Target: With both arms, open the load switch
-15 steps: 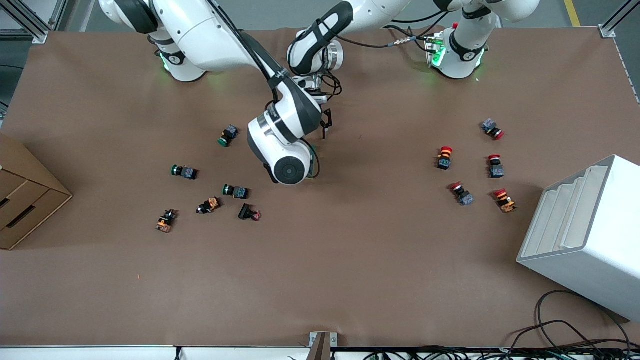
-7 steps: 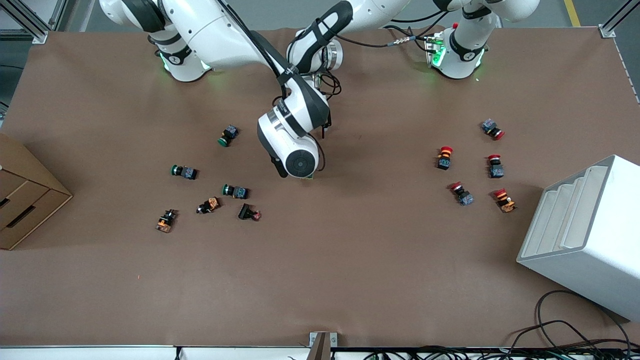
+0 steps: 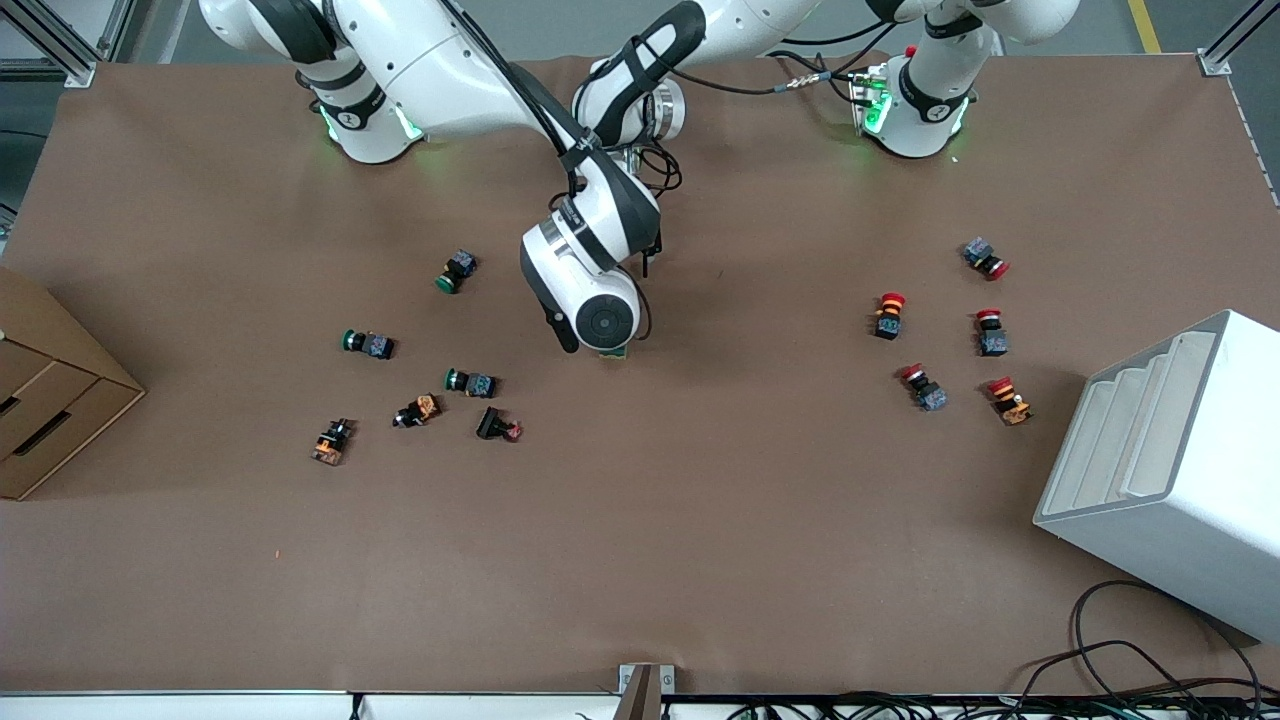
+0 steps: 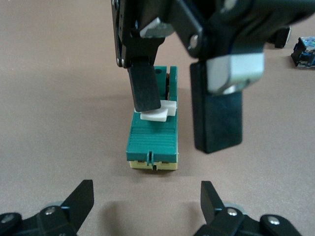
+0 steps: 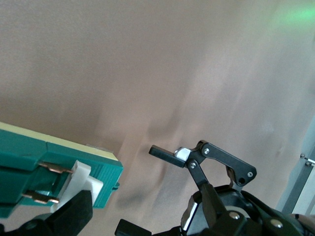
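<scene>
The load switch [image 4: 151, 135] is a dark-green block with a cream base, lying flat mid-table; in the front view only its edge [image 3: 612, 352] shows under the right arm's wrist. Its white tab [image 4: 158, 111] sits on top near one end. My right gripper [image 4: 182, 105] is open over it: one finger [image 4: 145, 91] hovers above the tab, the other [image 4: 217, 118] hangs beside the block. In the right wrist view the tab [image 5: 82, 183] shows beyond one right finger [image 5: 74, 214]. My left gripper [image 4: 146, 199] stands open just off the switch's cream end, touching nothing; the front view shows it [image 3: 650, 255] low over the table.
Green-capped push buttons [image 3: 455, 271] and orange-bodied parts [image 3: 330, 442] lie scattered toward the right arm's end. Red-capped buttons [image 3: 888, 314] lie toward the left arm's end, by a white stepped rack [image 3: 1170, 470]. A cardboard box [image 3: 50, 390] sits at the table edge.
The right arm's wrist has shifted slightly, its gripper coming lower over the load switch. The left arm has stayed where it was.
</scene>
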